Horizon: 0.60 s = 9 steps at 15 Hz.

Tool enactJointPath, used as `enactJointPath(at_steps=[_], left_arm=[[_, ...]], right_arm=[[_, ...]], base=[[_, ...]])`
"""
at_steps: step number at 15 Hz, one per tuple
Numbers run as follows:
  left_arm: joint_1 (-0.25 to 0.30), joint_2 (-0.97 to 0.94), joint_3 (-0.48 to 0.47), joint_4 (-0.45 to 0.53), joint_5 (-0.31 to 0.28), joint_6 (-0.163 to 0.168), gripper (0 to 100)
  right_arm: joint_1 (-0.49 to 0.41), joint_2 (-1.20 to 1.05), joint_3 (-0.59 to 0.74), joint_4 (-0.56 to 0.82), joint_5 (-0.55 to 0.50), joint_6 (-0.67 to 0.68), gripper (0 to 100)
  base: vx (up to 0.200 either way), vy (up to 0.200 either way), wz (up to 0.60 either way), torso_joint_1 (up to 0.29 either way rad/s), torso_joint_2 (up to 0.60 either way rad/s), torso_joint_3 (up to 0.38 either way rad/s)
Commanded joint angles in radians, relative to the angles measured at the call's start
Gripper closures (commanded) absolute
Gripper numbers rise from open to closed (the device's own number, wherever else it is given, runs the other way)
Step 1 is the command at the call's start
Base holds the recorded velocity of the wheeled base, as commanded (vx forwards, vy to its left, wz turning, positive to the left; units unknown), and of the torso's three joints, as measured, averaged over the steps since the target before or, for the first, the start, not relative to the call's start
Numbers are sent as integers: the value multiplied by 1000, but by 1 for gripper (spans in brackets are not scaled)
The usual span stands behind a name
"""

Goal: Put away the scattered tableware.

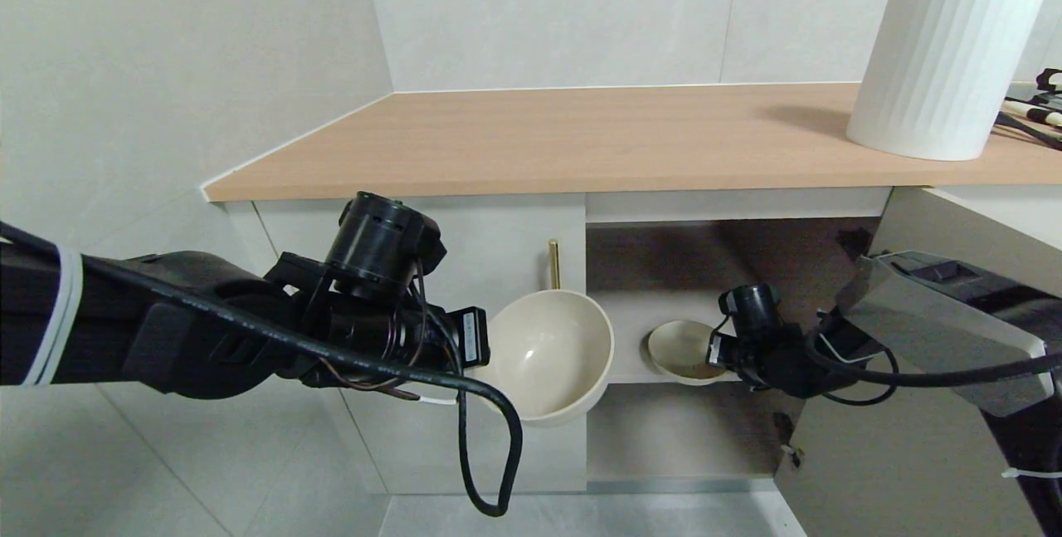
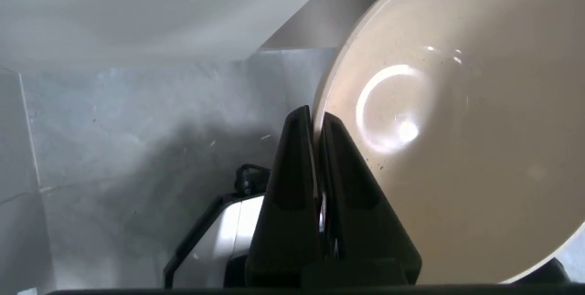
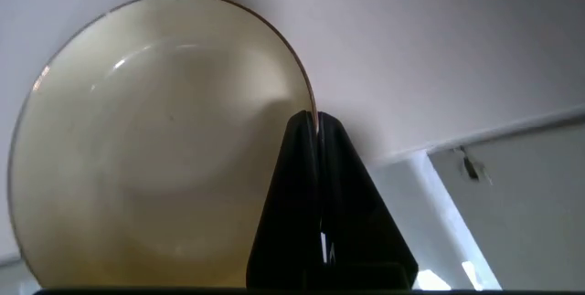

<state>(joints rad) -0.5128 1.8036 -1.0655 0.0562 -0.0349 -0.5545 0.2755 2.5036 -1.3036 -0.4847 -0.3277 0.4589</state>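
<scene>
I have the large cream round bowl point(image 1: 543, 354) at 9 o'clock of the small cream dish point(image 1: 676, 346), itself inside the white cabinet point(image 1: 664, 437) under the wooden surface point(image 1: 581, 139).

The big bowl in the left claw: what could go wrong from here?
1. The left claw pinches the big bowl only at its rim, so it may slip or swing.
2. The right claw holds a small dish in the open cabinet; the bowl going in could hit that dish or the closed door's handle.
</scene>
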Motion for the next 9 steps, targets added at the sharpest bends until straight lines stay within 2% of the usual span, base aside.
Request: enactJointPath(at_steps=[1, 9], left_arm=[[0, 11, -1, -1, 0, -1, 100], [0, 40, -5, -2, 3, 1, 100]], right_arm=[[-1, 44, -48, 1, -14, 0, 100], [-7, 113, -197, 28, -47, 0, 100]], base=[[0, 0, 0, 0, 0, 0], [0, 0, 0, 0, 0, 0]])
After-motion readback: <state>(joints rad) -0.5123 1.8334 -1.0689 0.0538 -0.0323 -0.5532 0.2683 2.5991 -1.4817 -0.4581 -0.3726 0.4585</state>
